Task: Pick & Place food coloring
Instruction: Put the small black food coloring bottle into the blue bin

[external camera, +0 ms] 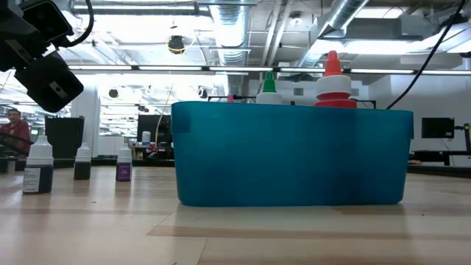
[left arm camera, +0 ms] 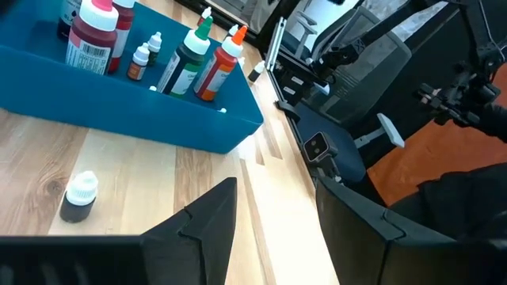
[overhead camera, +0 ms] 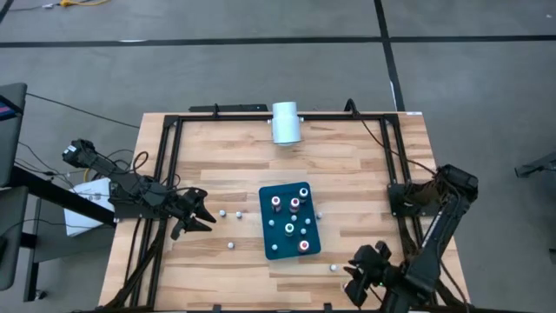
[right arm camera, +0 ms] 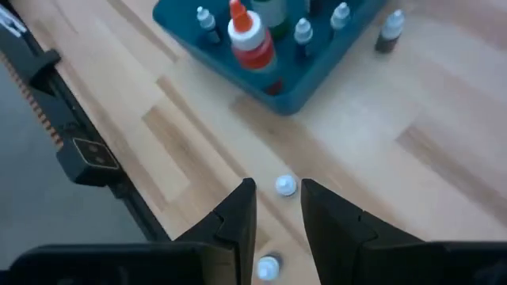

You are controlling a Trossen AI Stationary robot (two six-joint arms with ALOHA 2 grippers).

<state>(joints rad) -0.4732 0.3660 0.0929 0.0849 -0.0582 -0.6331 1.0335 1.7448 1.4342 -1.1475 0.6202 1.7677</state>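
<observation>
Teal tray [overhead camera: 271, 245] stands mid-table and holds several upright bottles [overhead camera: 294, 204]: red- and green-topped large ones and smaller white-capped droppers. Food coloring is split between the tray and the table. Left of the tray, loose small bottles [overhead camera: 223, 213] stand on the boards; more stand to its right [overhead camera: 333, 269]. They are tiny, dark-bodied with whitish caps; the larger ones carry labels. Left gripper [overhead camera: 201, 214] hovers over the table's left edge, fingers spread, holding nothing. Right gripper [overhead camera: 360, 276] hovers at the near right corner, fingers narrowly parted, a white-capped bottle [right arm camera: 286, 186] just beyond the tips, not gripped. White cylinder [overhead camera: 286, 122] lies at the far edge. Table [overhead camera: 217, 148] is pale wood planks, black-framed. Beyond: grey floor, ceiling ducts, a person [external camera: 13, 129] at far left.
</observation>
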